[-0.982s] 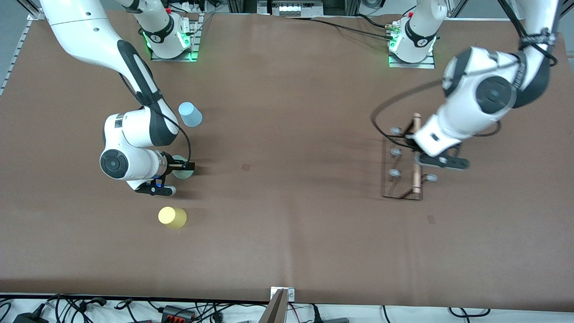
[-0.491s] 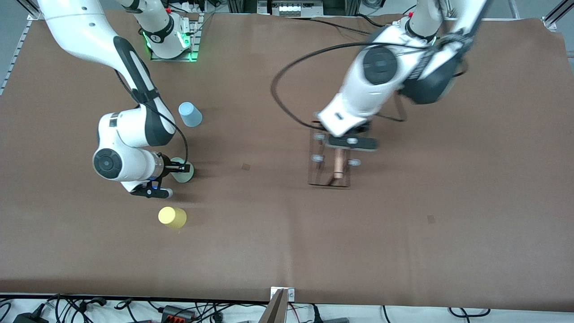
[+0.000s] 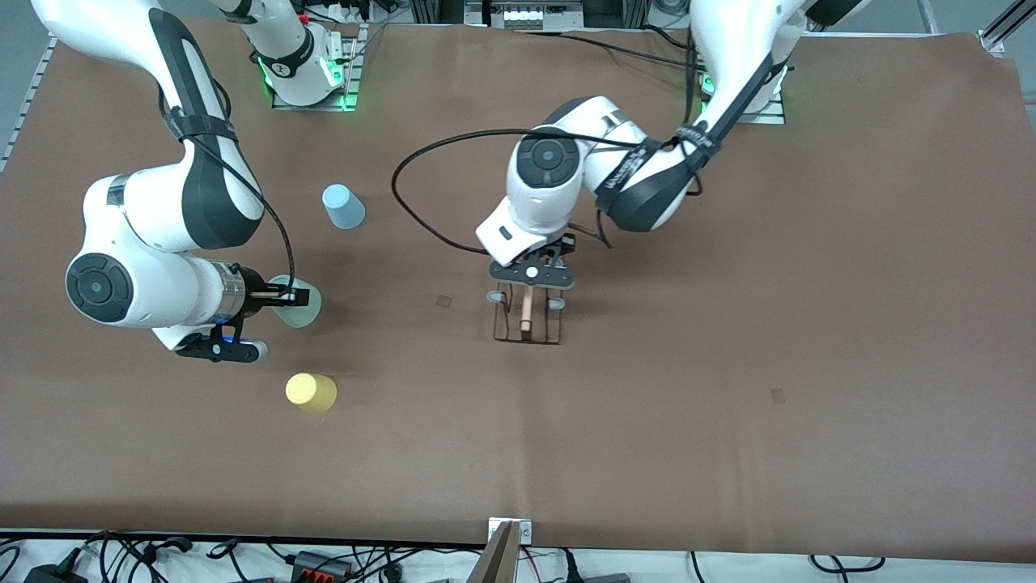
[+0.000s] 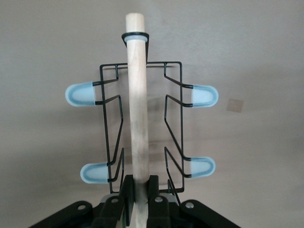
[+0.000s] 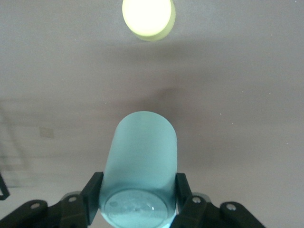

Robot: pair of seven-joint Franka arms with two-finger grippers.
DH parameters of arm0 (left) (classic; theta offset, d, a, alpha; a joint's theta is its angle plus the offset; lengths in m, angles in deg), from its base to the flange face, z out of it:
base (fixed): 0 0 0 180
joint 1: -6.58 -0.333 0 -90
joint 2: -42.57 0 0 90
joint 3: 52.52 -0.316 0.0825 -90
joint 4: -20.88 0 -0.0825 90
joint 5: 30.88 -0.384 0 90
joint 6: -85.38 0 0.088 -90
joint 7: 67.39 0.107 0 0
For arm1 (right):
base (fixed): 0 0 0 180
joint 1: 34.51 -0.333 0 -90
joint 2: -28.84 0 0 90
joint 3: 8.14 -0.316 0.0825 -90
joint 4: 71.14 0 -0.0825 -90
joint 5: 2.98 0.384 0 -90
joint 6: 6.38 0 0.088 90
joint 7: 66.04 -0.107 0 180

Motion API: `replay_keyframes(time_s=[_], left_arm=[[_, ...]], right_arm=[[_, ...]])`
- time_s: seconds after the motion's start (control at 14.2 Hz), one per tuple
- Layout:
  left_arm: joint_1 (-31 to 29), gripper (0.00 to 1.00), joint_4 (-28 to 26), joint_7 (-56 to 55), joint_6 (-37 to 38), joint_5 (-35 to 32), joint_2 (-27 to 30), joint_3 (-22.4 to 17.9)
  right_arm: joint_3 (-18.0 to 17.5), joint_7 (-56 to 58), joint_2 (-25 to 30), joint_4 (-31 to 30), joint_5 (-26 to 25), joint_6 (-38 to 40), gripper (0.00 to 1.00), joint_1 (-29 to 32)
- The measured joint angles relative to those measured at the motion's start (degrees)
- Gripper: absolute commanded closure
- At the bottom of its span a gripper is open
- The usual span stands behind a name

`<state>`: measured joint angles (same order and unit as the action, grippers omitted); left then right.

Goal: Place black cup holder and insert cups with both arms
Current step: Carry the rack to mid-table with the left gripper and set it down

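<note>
My left gripper (image 3: 530,285) is shut on the wooden rod of the black cup holder (image 3: 527,317) and holds it over the middle of the table. In the left wrist view the rod (image 4: 137,114) runs between my jaws, with pale-tipped pegs (image 4: 80,94) on both sides of the holder (image 4: 173,123). My right gripper (image 3: 293,298) is shut on the pale green cup (image 3: 303,306), upside down above the table toward the right arm's end; the right wrist view shows the cup (image 5: 140,161) between my fingers. The yellow cup (image 3: 311,393) and the light blue cup (image 3: 343,206) stand upside down.
The yellow cup also shows in the right wrist view (image 5: 147,18). A brown mat (image 3: 728,364) covers the table. Cables (image 3: 324,559) and a metal bracket (image 3: 503,551) lie along the table's edge nearest the front camera.
My left arm has carried the cup holder from the left arm's end to the middle of the table. My right gripper has lifted the green cup and drawn it toward the right arm's end.
</note>
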<state>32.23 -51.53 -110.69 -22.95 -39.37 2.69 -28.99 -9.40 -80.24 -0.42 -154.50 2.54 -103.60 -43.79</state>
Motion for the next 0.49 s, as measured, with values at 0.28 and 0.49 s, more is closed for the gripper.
replay_keyframes(time_s=[0.28, 0.49], left_arm=[[1.1, 0.97, 1.3, -2.3, -1.5, 0.0, -0.6, -0.3], [2.9, 0.94, 1.3, -5.2, -3.0, -0.4, -2.1, -2.2]], right_arm=[[0.0, 0.0, -0.8, 0.0, 0.0, 0.0, 0.75, 0.0], [0.0, 0.0, -0.9, 0.0, 0.0, 0.0, 0.74, 0.0]])
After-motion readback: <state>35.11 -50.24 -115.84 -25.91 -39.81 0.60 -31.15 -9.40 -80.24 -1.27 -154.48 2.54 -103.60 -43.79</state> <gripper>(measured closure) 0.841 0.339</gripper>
